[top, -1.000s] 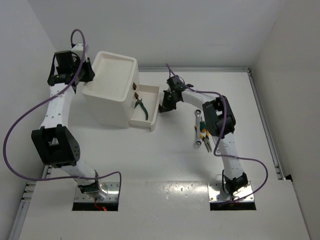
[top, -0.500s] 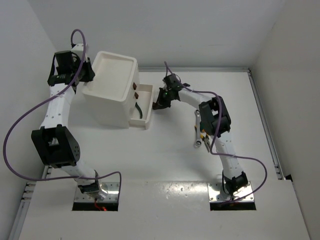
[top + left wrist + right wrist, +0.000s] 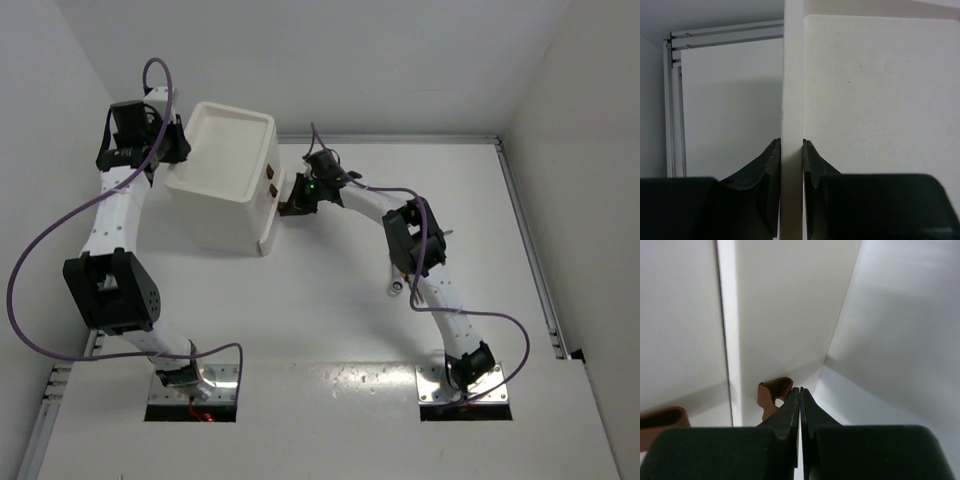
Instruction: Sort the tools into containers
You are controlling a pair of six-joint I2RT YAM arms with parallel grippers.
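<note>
step in hand: shutting the drawer (image 3: 271, 215) of the white cabinet (image 3: 215, 215), judging by the pose
left tool (image 3: 791, 150): clamped on an upright wall edge at the cabinet's far-left side, one finger on each face, bracing the box
right tool (image 3: 800, 397): fingers pressed together with nothing between them, tips at the drawer front just beside the red-brown handle (image 3: 774, 391)
drawer state: almost in or fully in; impossible to tell from above whether flush; contents hidden
top tray (image 3: 232, 150): shallow recess on the cabinet's top, near the left tool
wrench (image 3: 397, 287): silver end peeking out on the counter (image 3: 330, 320) beside the right arm, well apart from the cabinet; other loose pieces partly hidden by that arm
risk, push: contact beside the handle rather than centred, so likely to skew the drawer and jam it, or to let the slim tips skid off the smooth front
risk, cabinet: a hard shove able to slide or tip the light box if the left clamp slips off its thin wall
risk, arm: right elbow low over the wrench, so a careless pull-back liable to sweep it across the counter
</note>
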